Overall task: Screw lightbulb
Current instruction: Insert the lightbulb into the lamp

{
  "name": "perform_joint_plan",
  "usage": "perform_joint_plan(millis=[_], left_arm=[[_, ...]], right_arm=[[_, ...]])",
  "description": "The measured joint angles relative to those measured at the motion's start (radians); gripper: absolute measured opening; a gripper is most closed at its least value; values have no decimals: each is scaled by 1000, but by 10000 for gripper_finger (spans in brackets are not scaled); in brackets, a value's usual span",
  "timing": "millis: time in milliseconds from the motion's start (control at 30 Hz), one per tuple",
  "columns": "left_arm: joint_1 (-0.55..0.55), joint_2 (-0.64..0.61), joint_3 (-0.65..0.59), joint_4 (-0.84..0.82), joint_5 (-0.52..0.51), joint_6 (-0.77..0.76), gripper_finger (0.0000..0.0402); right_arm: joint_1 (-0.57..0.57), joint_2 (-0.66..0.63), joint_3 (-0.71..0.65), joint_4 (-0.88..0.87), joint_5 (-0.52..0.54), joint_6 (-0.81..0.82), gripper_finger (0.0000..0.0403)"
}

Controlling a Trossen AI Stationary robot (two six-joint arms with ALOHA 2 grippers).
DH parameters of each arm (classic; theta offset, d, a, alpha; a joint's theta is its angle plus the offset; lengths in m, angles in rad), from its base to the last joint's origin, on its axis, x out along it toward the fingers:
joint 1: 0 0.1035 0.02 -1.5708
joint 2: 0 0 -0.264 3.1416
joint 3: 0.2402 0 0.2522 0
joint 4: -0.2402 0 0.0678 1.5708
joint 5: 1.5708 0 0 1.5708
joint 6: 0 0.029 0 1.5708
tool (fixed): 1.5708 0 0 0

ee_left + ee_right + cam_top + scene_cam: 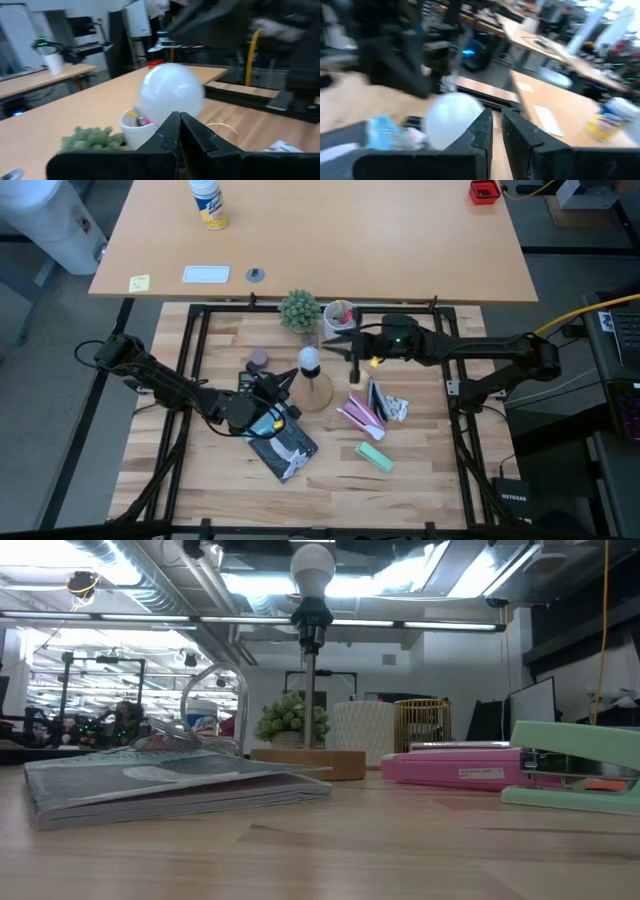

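the high view looks straight down on the whole table (420, 480). the low view sits at tabletop height, facing level across it. each wrist view looks close past its own fingers. all four share the lightbulb (310, 359).

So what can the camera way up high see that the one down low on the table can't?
Only the high view shows the two arms: the left end effector and the right end effector on either side of the lightbulb, plus the spray bottle on the far table.

Only the low view shows the room's ceiling lights and the bulb sitting in its black socket, up on a thin pole.

Both show the bulb, the little plant, the pink stapler and the green stapler.
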Motion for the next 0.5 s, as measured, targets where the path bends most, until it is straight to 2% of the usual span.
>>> perform_joint_plan(millis=[200,367,500], left_arm=[[23,0,0,-2,130,-2,1],[46,0,0,-5,133,1,1],[56,0,0,-4,132,12,1]], right_arm=[[-27,47,0,23,17,-24,44],[-31,71,0,23,17,-23,44],[-31,75,0,8,-38,2,44]])
